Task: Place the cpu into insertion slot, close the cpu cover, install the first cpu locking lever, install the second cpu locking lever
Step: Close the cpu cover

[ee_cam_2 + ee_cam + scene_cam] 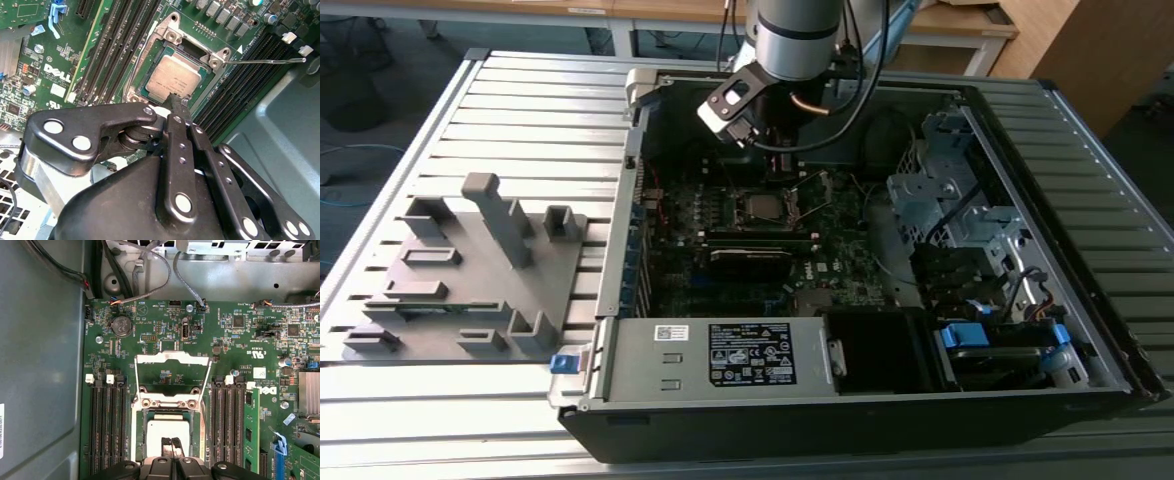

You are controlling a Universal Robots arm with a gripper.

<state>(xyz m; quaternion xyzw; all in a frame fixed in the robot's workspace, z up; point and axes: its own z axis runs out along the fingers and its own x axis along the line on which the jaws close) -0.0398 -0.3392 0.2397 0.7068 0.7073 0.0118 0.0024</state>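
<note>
a silver-grey metal table with a ribbed, slatted top (520, 110) takes up most of the exterior view, and its ridges catch a pale, even sheen of light. beyond its far edge stand light wooden desks (654, 10) on white metal legs (624, 42). beneath them the dark grey floor (400, 55) lies in shade, with a thin blue cable (354, 152) on it at the exterior view's left. a light-brown wooden panel (1074, 50) stands at the exterior view's upper right.
</note>
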